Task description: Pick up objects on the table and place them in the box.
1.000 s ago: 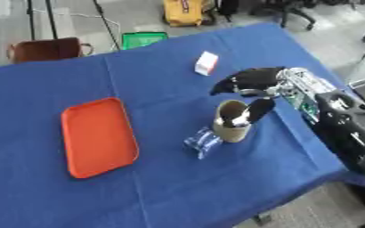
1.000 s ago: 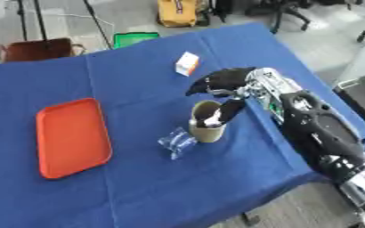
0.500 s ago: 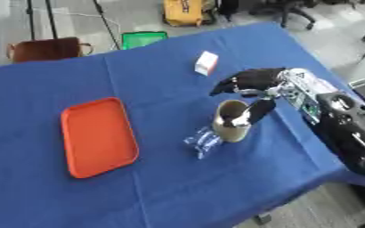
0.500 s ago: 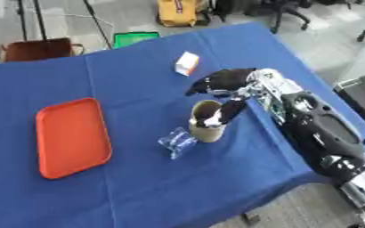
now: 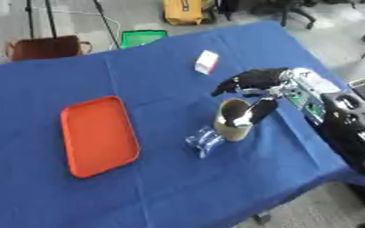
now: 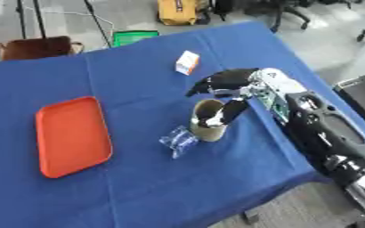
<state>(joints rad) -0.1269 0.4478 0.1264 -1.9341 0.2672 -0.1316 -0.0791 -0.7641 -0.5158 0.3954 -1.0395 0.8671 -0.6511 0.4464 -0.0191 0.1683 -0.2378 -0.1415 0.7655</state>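
Left eye view shows a blue cloth-covered table (image 5: 139, 187) with a brown cylindrical paper cup (image 5: 233, 121) standing upright near its right-hand side. Taking that cup as the landmark: the robot's black right hand (image 5: 252, 81) reaches in from the right and sits just beyond and above the cup, its long fingers (image 5: 226, 87) stretched out past the far rim while its thumb (image 5: 260, 110) points down at the cup's near right rim, at or inside the opening. The hand is not gripping the cup; the fingers are spread, not curled closed. A crumpled clear plastic wrapper with bluish print (image 5: 203, 141) lies on the cloth just left of the cup's base, touching or nearly touching it. A flat orange rectangular plastic tray (image 5: 98, 136) lies well to the cup's left, with nothing in it. A small white carton with an orange side (image 5: 207, 62) rests beyond the cup, toward the table's far edge. The left hand does not appear.
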